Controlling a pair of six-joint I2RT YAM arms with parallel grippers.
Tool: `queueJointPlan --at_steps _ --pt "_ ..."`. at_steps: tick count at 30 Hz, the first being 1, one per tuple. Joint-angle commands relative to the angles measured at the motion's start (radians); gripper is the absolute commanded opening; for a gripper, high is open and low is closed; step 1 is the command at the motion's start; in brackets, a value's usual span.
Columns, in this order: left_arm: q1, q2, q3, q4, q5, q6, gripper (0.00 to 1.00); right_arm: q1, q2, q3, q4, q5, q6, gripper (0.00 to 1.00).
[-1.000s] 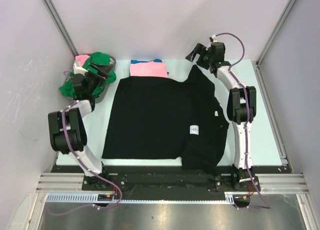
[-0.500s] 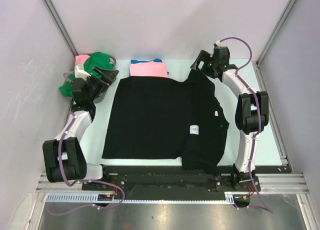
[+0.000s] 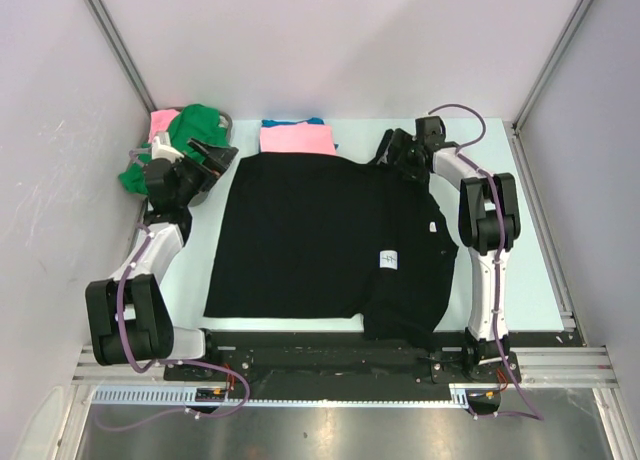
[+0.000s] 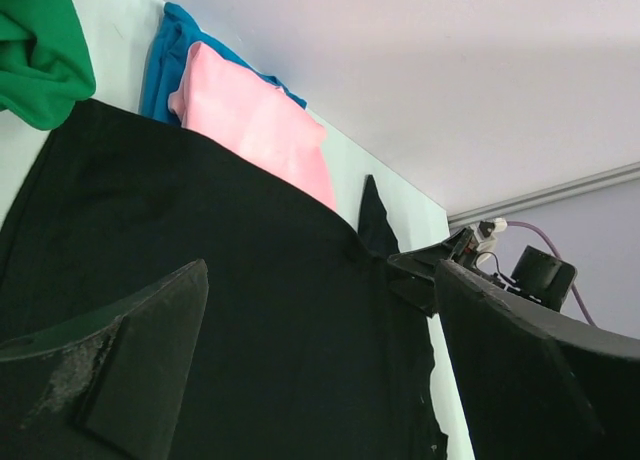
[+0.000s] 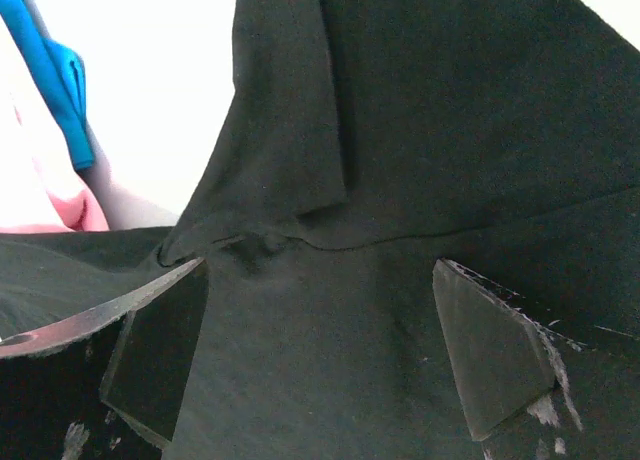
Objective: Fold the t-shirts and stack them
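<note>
A large black t-shirt (image 3: 310, 235) lies spread flat on the table, with a small white label (image 3: 389, 260) on its right side and the right part folded over. My left gripper (image 3: 214, 158) is open high in the air near the shirt's far left corner, and black cloth shows between its fingers (image 4: 110, 370). My right gripper (image 3: 392, 152) is open low over the far right sleeve (image 5: 290, 110), its fingers (image 5: 490, 365) straddling the cloth. Neither holds anything. A folded pink t-shirt (image 3: 297, 138) lies on a blue one (image 3: 316, 122) at the far edge.
A crumpled green t-shirt (image 3: 188, 128) with a bit of pink cloth (image 3: 161, 119) lies in a heap at the far left, just behind my left gripper. Grey walls close in the table on three sides. Bare white tabletop (image 3: 520, 240) shows right of the black shirt.
The left gripper has moved only a little, staying near the black shirt's far left corner. The right gripper has come down and nearer onto the far right sleeve. Both stay open.
</note>
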Motion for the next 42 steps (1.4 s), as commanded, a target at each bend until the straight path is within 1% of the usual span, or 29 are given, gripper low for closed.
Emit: queueJointPlan --at_steps 1,26,42 --pt "-0.002 0.004 -0.009 0.031 -0.007 0.018 0.99 0.002 0.032 0.062 0.026 -0.019 0.028 1.00" --pt "0.000 0.019 -0.002 0.011 -0.013 0.037 0.98 0.028 0.085 0.143 0.043 -0.033 0.048 1.00" --pt "0.000 0.030 -0.001 0.009 -0.013 0.040 0.99 0.037 0.175 0.316 -0.026 -0.025 0.039 1.00"
